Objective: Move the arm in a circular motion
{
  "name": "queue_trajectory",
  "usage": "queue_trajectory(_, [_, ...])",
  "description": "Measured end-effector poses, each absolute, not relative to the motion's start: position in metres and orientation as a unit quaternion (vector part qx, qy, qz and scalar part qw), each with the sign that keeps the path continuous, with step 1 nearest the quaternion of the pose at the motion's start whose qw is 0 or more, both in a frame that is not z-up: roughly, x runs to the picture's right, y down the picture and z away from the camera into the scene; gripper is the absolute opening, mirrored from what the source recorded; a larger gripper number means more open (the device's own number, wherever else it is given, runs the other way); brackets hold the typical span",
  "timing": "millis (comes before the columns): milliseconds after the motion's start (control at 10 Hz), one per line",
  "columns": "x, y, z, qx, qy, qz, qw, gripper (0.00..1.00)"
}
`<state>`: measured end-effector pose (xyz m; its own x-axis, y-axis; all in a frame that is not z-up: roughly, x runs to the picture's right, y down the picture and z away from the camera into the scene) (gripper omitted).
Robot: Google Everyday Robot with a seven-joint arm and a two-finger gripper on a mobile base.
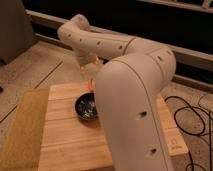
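Observation:
My cream-white arm (130, 85) fills the right and middle of the camera view. Its thick rounded segments with dark screw holes run from the lower right up to an elbow at the upper left (75, 31), then bend down toward the far edge of the wooden table (65, 140). The gripper (89, 64) hangs at the arm's narrow tip above the table's far edge, partly hidden by the forearm. A small orange object (90, 83) shows just below it.
A dark round bowl (86, 107) sits on the table, partly hidden by the arm. A yellow-green mat (20, 130) lies along the table's left side. Black cables (192, 117) lie on the speckled floor at right. A dark wall with a pale ledge runs behind.

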<state>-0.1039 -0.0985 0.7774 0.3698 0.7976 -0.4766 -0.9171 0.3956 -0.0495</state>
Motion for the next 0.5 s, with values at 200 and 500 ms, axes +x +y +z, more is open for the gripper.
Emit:
queue_trajectory(200, [-0.152, -0.082, 0.769, -0.174, 0.164, 0.498, 0.834, 0.65])
queue_trajectory(500, [-0.183, -0.051, 0.75, -0.185, 0.139, 0.487, 0.842, 0.65])
